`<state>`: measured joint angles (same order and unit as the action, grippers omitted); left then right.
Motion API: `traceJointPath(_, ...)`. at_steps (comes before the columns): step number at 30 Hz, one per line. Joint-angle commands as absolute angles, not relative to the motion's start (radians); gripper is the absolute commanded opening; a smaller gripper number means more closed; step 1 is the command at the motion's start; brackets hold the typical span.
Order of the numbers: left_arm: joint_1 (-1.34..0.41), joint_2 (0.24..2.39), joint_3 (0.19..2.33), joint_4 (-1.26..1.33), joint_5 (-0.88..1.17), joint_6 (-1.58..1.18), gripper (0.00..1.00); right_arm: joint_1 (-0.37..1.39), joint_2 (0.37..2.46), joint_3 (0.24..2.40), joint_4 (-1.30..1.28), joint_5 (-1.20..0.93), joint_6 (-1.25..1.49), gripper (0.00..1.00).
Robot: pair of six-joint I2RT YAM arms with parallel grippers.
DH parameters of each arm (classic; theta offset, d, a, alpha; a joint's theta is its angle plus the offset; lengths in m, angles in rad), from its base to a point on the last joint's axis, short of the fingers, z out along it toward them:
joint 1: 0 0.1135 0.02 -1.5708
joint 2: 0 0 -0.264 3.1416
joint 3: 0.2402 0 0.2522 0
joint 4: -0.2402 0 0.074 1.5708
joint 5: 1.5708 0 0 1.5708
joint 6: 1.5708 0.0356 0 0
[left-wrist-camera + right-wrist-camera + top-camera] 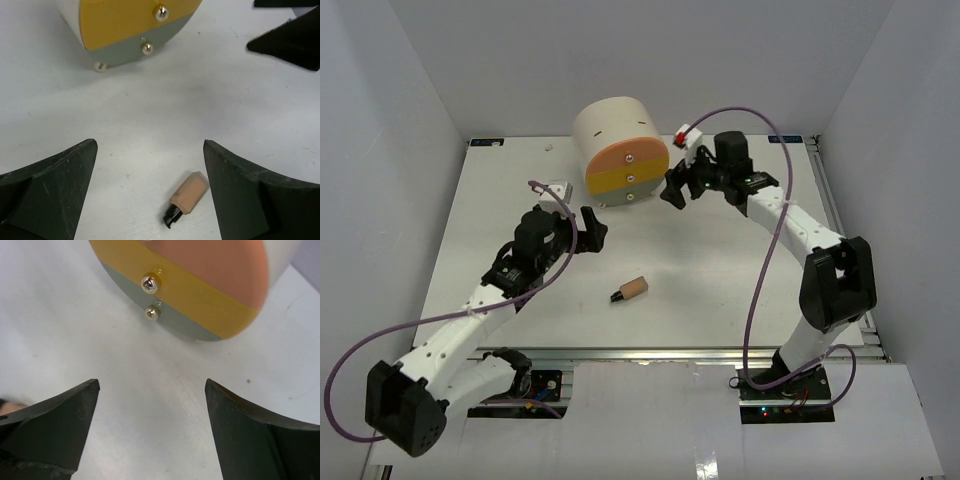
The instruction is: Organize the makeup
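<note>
One tan black-capped bottle (632, 289) lies on its side on the white table; it also shows in the left wrist view (187, 198), cap toward the camera. My left gripper (591, 227) is open and empty, above the table between the bottle and the drawer cylinder, with its fingers wide apart (150, 145). My right gripper (676, 189) is open and empty (150, 382), just right of the cylinder's drawer fronts and not touching them. The other makeup pieces are out of view.
The big cream cylinder (613, 128) stands at the back centre with its orange (215, 265), yellow (200, 292) and grey (167, 315) drawers shut, gold knobs facing forward. White walls enclose the table on three sides.
</note>
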<state>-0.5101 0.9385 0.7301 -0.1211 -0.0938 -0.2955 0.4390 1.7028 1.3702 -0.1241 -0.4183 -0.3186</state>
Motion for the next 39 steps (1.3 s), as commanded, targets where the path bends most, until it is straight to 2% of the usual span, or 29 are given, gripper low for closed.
traceJointPath(1, -0.502, 1.113, 0.790, -0.084, -0.002, -0.605, 0.98, 0.280, 1.658, 1.429, -0.157, -0.704, -0.019, 0.97)
traceJointPath(6, -0.506, 1.372, 0.890, -0.053, -0.096, -0.752, 0.98, 0.255, 1.485, 1.286, -0.094, -0.632, -0.062, 0.99)
traceJointPath(15, -0.571, 1.769, 1.160, -0.009, -0.336, -0.746, 0.98, 0.120, 1.269, 1.061, 0.002, -0.904, -0.053, 0.91)
traceJointPath(19, -0.579, 1.884, 1.250, -0.008, -0.419, -0.749, 0.92, 0.062, 1.223, 1.015, 0.064, -0.940, -0.034, 0.91)
traceJointPath(25, -0.597, 1.974, 1.350, -0.008, -0.517, -0.758, 0.82, 0.049, 1.195, 0.982, 0.078, -0.960, -0.049, 0.92)
traceJointPath(27, -0.602, 1.992, 1.373, -0.009, -0.553, -0.766, 0.75, 0.048, 1.194, 0.972, 0.086, -0.973, -0.048, 0.92)
traceJointPath(39, -0.627, 2.078, 1.467, 0.019, -0.700, -0.752, 0.61, 0.025, 1.171, 0.933, 0.115, -1.013, -0.040, 0.93)
